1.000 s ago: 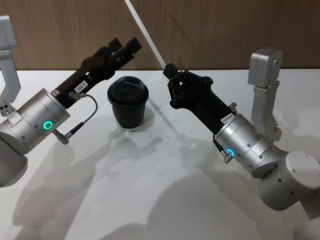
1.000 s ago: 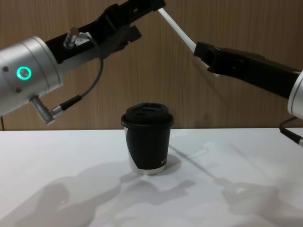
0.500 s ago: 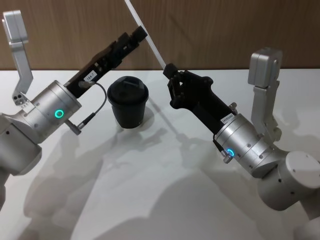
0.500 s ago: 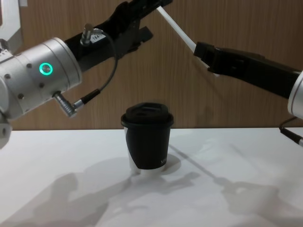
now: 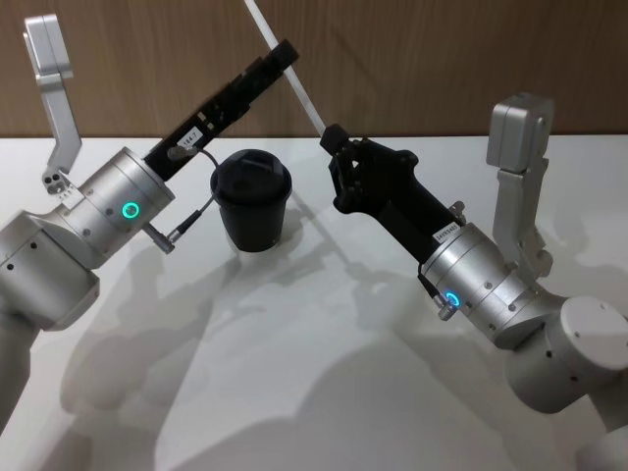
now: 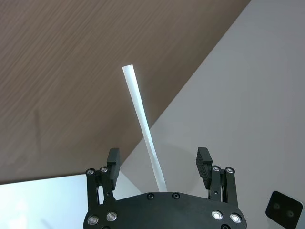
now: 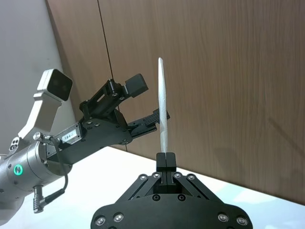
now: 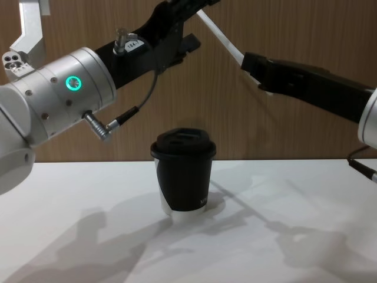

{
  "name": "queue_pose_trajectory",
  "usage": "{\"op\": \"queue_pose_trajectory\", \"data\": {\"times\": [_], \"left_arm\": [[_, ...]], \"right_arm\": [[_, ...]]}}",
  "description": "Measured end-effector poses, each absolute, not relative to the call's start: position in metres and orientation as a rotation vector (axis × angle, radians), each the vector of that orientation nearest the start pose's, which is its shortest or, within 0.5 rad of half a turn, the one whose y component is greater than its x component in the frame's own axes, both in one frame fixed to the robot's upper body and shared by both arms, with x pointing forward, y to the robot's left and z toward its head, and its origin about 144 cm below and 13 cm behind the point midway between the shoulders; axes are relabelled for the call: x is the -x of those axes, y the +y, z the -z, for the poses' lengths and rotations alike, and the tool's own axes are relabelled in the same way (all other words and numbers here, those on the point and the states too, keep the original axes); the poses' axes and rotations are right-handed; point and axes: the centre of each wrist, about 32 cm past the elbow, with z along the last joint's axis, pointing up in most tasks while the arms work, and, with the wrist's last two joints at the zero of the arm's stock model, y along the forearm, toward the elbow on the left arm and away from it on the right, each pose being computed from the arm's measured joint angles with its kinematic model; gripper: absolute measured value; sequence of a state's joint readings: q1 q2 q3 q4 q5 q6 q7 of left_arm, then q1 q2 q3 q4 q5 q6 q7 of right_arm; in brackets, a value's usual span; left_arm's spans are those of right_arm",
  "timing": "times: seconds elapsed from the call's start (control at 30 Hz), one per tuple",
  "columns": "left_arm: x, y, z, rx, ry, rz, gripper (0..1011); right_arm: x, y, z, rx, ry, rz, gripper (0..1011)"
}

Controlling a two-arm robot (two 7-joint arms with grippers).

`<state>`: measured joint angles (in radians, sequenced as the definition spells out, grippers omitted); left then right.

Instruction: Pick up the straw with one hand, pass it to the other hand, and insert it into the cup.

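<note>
The white straw slants up and away from my right gripper, which is shut on its lower end above the table. In the right wrist view the straw stands straight up out of the closed fingertips. My left gripper is raised to the straw's upper part. In the left wrist view it is open, with the straw passing between its two fingers without touching them. The black lidded cup stands upright on the table below both grippers, also seen at the cup in the chest view.
The white table stretches in front of the cup, crossed by the arms' shadows. A brown wood-panelled wall runs close behind the table. A black cable with a metal plug loops off the left wrist.
The left arm has swung in towards the straw, and its open fingers now straddle the straw. The right arm, the straw and the cup have stayed still.
</note>
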<state>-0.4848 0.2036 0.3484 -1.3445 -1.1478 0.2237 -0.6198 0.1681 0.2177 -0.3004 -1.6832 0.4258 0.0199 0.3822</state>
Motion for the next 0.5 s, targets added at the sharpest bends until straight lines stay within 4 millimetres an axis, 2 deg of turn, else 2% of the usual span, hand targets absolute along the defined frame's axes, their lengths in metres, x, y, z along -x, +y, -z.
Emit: {"op": "queue_pose_trajectory", "data": {"times": [0.5], "left_arm": [[-0.5839, 0.1866, -1.2392, 0.628, 0.525, -0.438, 1000]], "right_arm": [[-0.486, -0.1892, -1.2192, -0.254, -0.023, 0.842, 0]]}}
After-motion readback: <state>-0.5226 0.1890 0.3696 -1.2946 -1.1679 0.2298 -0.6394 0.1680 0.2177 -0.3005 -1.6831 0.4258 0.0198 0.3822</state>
